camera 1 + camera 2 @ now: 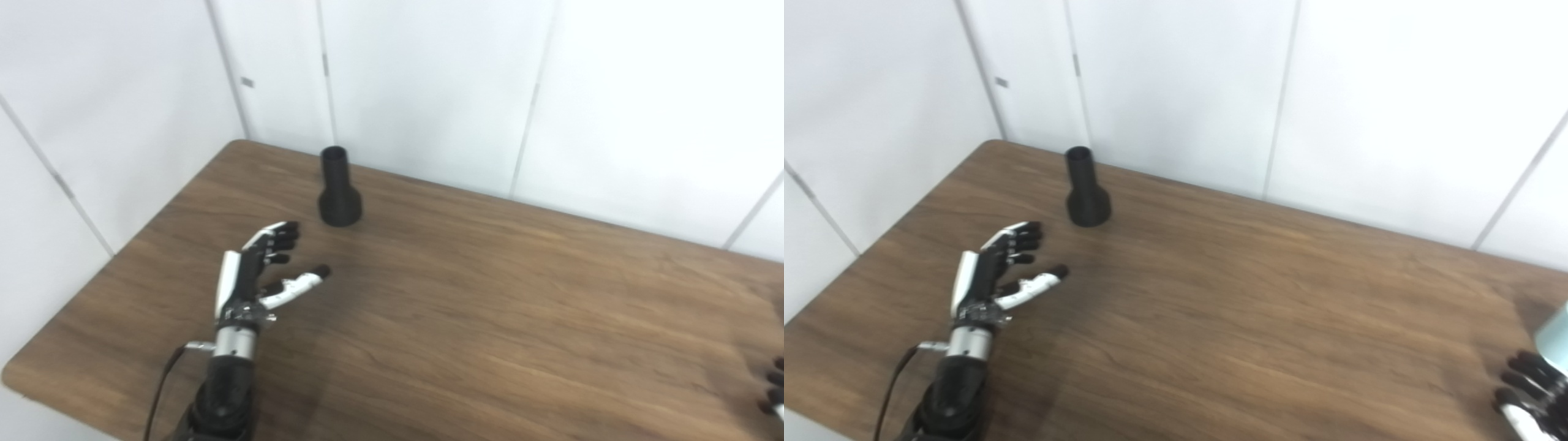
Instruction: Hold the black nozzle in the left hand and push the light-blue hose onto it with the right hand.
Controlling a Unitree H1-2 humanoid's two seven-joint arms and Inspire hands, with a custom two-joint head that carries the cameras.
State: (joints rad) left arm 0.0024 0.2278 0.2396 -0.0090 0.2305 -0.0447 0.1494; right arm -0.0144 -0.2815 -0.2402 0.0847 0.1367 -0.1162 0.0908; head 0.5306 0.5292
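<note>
Left hand (257, 269) was wide, empty, short of black nozzle (338, 190) upright on counter (490, 318), presumably lining up grasp. Right hand (1531, 392) at frame edge beside light-blue hose (1554, 335); state unclear.

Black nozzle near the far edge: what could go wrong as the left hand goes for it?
The black nozzle stands upright on its flared base, so a nudge from the open left robot hand could topple it. The light-blue hose and right robot hand sit mostly cut off at the frame edge, making them hard to monitor.
</note>
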